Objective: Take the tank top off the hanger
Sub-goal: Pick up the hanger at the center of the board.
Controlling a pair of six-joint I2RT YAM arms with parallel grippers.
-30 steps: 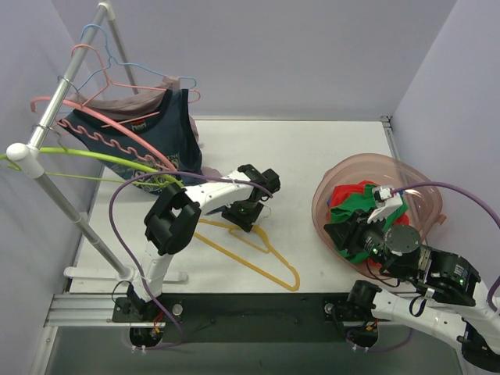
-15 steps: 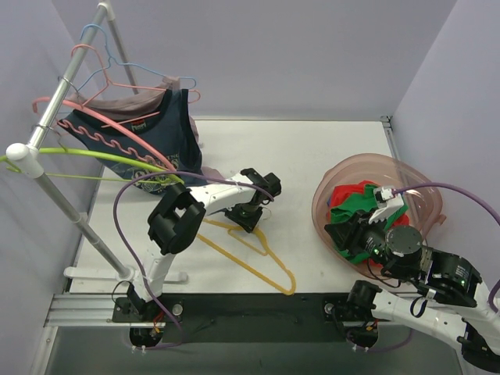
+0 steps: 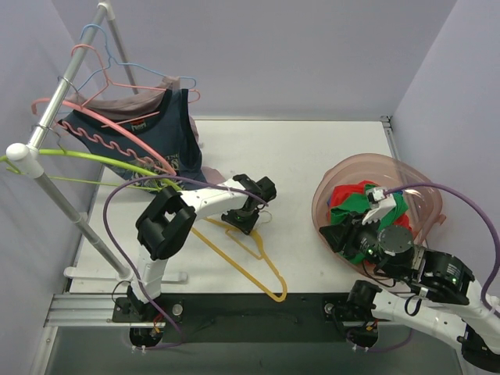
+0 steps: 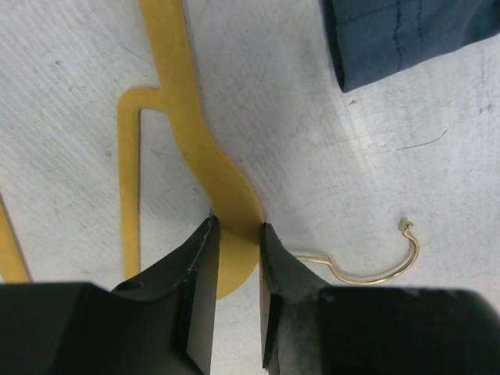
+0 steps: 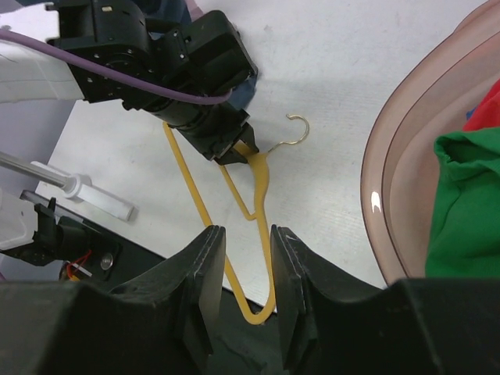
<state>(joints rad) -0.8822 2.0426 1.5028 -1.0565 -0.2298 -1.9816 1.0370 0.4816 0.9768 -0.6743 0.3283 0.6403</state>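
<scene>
White table between pale lilac walls, seen from above: a navy tank top hangs at the clothes rack in the far left corner, a pink hanger lying across its front. Near the table's middle a bare yellow hanger lies flat, and the left gripper is down on its upper end. At right, a translucent pink basin holds red and green clothes; the right gripper hangs over the basin's near-left edge.

From the left wrist, the two dark fingers are closed on the flat neck of the yellow hanger, pinching it from both sides, just below where its thin metal hook curls away over the table. A corner of navy cloth lies at the upper right, apart from the hanger.

From the right wrist, that gripper's jaws stand a narrow gap apart with nothing between them. Beyond them, well away, the left gripper is seen clamped on the yellow hanger's neck, and the basin rim curves in at right with green cloth inside.
</scene>
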